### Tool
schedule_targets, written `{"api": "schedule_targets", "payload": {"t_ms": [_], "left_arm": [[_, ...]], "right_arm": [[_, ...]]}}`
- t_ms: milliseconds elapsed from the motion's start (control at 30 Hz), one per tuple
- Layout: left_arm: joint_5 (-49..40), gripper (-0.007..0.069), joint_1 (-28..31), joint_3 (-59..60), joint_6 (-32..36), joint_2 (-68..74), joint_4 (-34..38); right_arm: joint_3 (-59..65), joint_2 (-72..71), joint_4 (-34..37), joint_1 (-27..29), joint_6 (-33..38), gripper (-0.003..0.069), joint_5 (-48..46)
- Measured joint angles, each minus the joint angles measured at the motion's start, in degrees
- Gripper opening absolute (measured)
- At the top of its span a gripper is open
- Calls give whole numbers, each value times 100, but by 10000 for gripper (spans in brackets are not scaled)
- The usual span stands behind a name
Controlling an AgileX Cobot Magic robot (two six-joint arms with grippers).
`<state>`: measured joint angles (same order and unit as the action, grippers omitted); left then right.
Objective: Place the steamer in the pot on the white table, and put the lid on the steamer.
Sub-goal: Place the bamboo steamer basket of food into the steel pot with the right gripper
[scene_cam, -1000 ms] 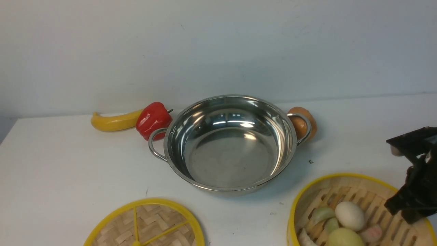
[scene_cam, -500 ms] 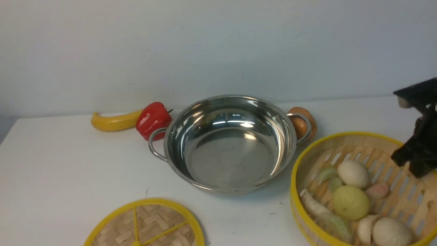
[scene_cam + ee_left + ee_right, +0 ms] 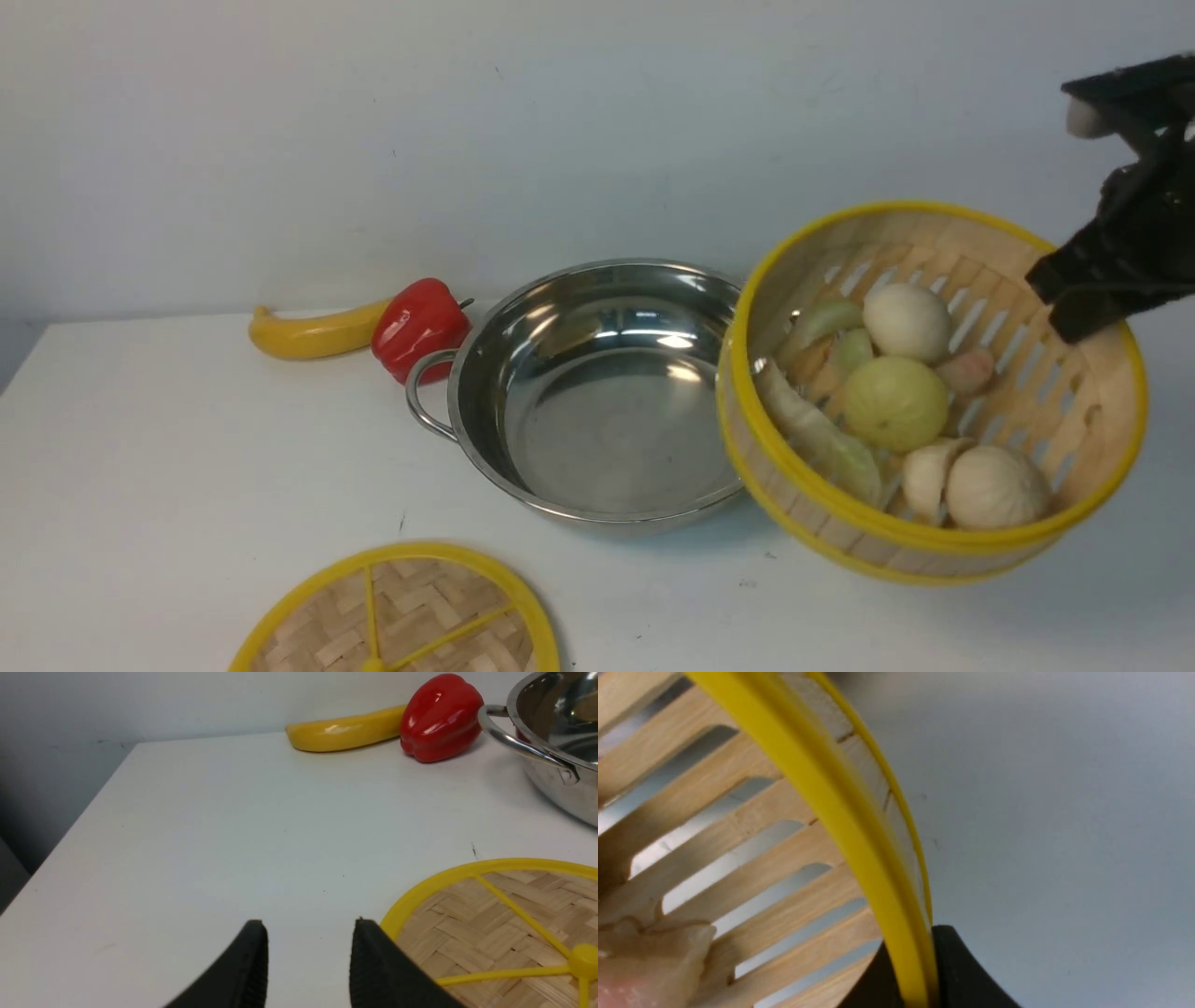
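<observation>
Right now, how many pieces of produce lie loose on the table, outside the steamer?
3: a banana at the back left, a red pepper right next to it, by the pot's left handle, and a round orange-brown one behind the pot's right handle. The steamer, held in the air, hides that last one now.

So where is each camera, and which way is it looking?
Front view: between the two arms, facing forward over the white table at the pot; the right claw shows, holding the tilted steamer up.
Left wrist view: on the left arm, low over the table, facing the lid, banana and red pepper; the open left claw shows.
Right wrist view: on the right arm, close to the steamer's rim, pinched in the right claw.
Shared: front and left wrist views both show lid, pot, banana and red pepper.
</observation>
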<state>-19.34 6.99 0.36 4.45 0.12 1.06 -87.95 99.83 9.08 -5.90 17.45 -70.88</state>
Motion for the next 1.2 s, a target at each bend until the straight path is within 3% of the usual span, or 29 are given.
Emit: {"api": "schedule_targets", "payload": {"t_ms": [433,800,1200], "left_arm": [[0,241,0,0,0,0,0],[0,241,0,0,0,0,0],[0,241,0,0,0,0,0]], "right_arm": [[-2693,1823,186,-1087,-240,50,-47],[-4402,3348,530,-1143,-333,50,-51],[-4628,4104,831,-1147,-233,51,-45]]}}
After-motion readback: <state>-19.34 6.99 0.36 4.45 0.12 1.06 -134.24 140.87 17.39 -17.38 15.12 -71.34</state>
